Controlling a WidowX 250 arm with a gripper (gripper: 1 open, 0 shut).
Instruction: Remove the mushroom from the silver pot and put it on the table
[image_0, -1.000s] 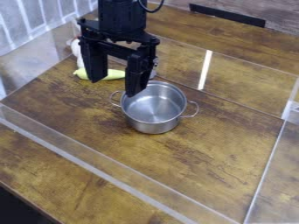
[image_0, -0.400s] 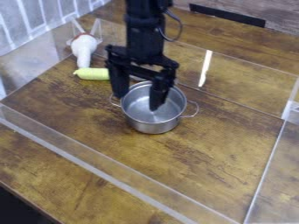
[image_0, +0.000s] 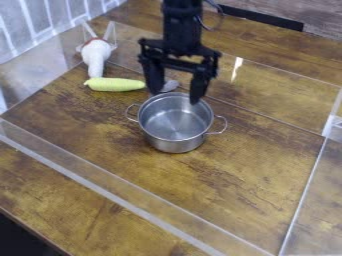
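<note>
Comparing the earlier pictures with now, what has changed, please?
The robot's hand moved to the right, to above the far side of the silver pot, uncovering the white object at upper left. No grasp or release is visible. The pot and the yellow-green item stayed.

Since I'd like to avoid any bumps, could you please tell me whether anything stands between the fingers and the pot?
Nothing visible stands between the open fingers and the pot. A small greyish thing shows by its far rim, near the fingers; I can't tell its exact place.
</note>
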